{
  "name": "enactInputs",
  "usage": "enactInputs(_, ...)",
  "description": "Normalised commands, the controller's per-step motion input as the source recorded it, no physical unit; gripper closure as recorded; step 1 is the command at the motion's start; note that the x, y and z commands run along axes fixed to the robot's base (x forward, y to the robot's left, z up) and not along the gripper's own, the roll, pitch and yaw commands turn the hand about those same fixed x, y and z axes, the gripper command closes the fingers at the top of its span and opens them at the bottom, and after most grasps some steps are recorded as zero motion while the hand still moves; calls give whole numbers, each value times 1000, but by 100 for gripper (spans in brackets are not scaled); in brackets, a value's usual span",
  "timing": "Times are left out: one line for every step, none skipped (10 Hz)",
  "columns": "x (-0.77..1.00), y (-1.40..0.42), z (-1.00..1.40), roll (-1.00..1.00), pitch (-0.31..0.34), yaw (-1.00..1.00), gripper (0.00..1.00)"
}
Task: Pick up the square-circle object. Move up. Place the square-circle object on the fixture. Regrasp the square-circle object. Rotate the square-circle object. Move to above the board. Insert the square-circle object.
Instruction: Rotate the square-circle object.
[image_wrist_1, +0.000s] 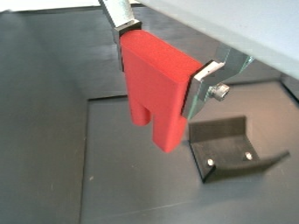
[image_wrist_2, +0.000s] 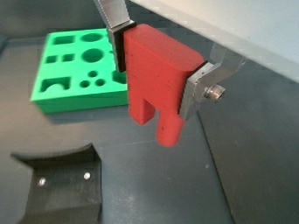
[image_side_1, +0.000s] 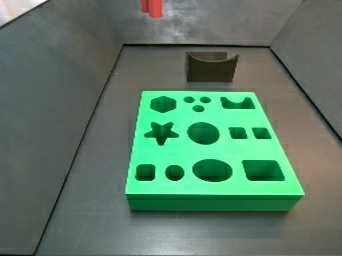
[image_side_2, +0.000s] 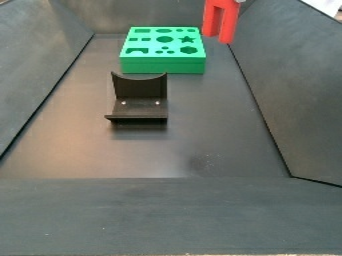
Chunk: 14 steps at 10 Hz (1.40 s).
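Gripper (image_wrist_1: 166, 63) clamped on square-circle object (image_wrist_1: 160, 85), lifted high, legs down. I judge move-up step; next, lower onto fixture (image_side_2: 136, 97).

A dark grey floor (image_side_2: 187, 140) lies between sloping dark side walls (image_side_2: 40, 90), matte and evenly lit; a pale surface (image_wrist_1: 233, 22), perhaps wall, shows beyond.

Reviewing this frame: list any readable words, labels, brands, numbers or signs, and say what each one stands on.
None: no text, label, brand, number or sign shows in any view.
The square-circle object, held in the claw above the floor, is plain red.
The board bears only shaped holes.
The fixture is plain and dark.
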Motion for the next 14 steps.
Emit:
enactInputs(-64, 17, 14, -20, 15, -1000, 100)
enactInputs(-47, 16, 17, -22, 16, -1000, 100)
enactInputs(-35, 17, 18, -23, 17, -1000, 100)
enactInputs(-30, 17, 18, -24, 17, -1000, 100)
enactInputs(-26, 17, 16, -26, 19, -1000, 100)
enactInputs(-24, 17, 16, -28, 20, -1000, 100)
enactInputs(-23, 16, 16, -29, 21, -1000, 100)
enactInputs(-22, 17, 17, -31, 22, -1000, 100)
enactInputs(-21, 17, 17, -34, 24, -1000, 100)
enactInputs(-21, 16, 17, -36, 26, -1000, 100)
enactInputs(-21, 16, 17, -40, 28, -1000, 100)
enactInputs(-20, 16, 17, -43, 30, -1000, 100)
enactInputs(-20, 16, 18, -48, 34, -1000, 100)
enactInputs(-20, 17, 18, -52, 37, -1000, 100)
